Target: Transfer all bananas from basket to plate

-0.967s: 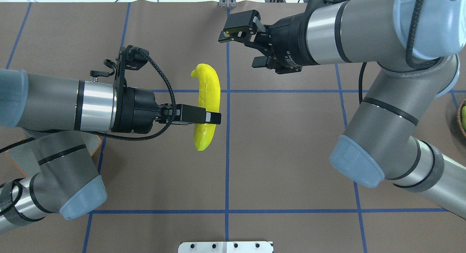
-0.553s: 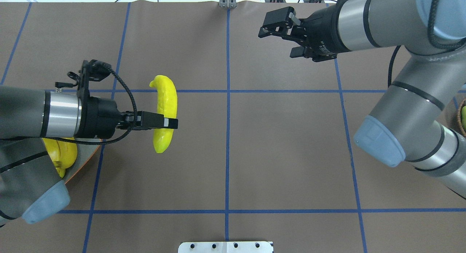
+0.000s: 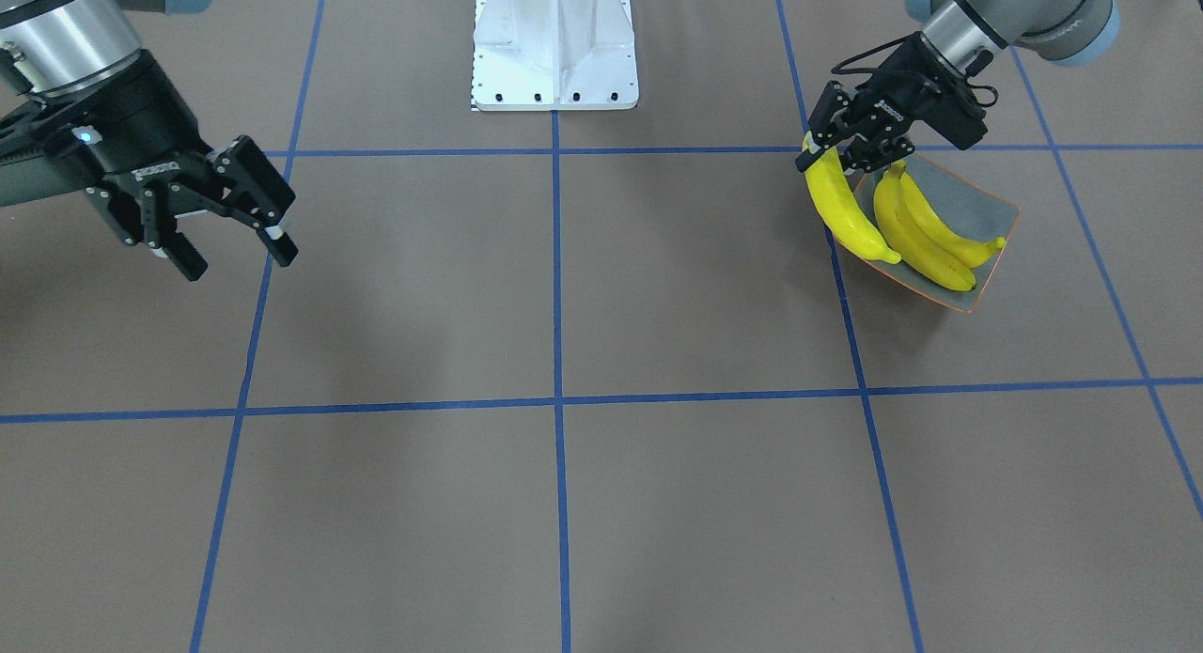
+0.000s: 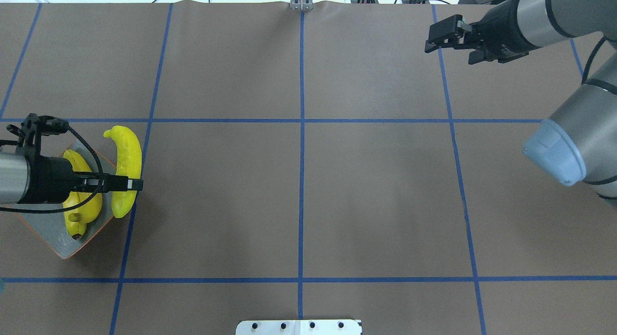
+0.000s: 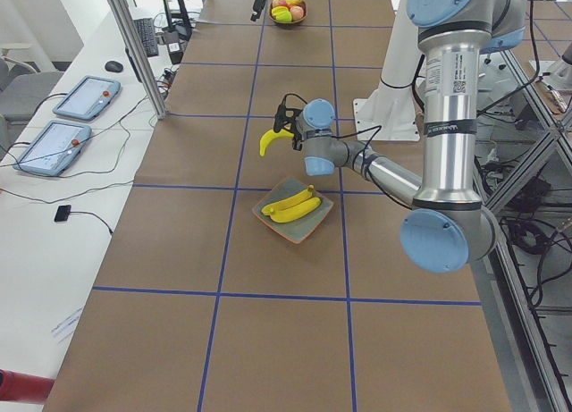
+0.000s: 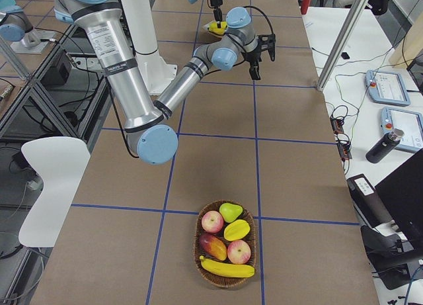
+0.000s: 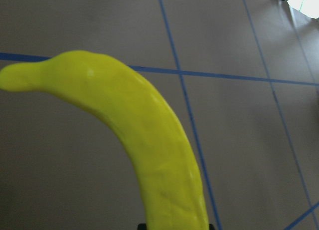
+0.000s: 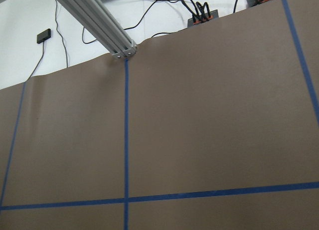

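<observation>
Yellow bananas (image 4: 82, 207): two plated, third (image 4: 126, 154) clamped by left pincer (image 4: 130, 184) at plate's (image 4: 53, 234) three o'clock rim, fourth (image 6: 228, 270) in basket (image 6: 197, 249); right pincer (image 3: 240, 258) gapes empty.

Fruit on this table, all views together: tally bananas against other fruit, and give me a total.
Bright yellow curved bananas: 4
Other fruit in the woven brown basket: 5 visible
Total: 9

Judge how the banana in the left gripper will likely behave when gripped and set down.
Probably stiff: the held banana juts out either side of the left gripper without sagging. Its smooth skin may let it pivot in that narrow pinch. Being curved, it could rock on the dished plate.
</observation>
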Robot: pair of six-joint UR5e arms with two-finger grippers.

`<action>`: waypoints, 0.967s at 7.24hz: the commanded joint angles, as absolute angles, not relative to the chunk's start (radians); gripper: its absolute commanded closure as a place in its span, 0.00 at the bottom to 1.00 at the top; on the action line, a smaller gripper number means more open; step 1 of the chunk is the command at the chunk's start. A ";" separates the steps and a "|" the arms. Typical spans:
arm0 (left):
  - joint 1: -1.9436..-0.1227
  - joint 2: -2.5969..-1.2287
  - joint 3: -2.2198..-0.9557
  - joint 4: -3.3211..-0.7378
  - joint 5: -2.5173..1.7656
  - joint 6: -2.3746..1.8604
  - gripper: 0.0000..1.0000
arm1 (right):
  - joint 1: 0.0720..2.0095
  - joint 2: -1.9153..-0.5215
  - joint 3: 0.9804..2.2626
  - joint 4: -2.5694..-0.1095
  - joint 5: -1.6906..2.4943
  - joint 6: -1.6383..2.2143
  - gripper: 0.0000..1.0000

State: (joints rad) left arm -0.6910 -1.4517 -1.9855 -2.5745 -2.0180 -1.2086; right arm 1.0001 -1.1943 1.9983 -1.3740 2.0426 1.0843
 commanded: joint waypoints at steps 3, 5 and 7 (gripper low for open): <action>-0.678 -1.408 -1.987 -2.311 -1.910 -1.039 1.00 | 1.227 -1.345 1.922 -1.387 2.221 0.586 0.00; -0.672 -1.410 -1.985 -2.276 -1.905 -1.020 0.44 | 1.298 -1.358 1.870 -1.387 2.278 0.470 0.00; -0.673 -1.399 -1.983 -2.275 -1.855 -0.957 0.00 | 1.334 -1.387 1.858 -1.387 2.278 0.387 0.00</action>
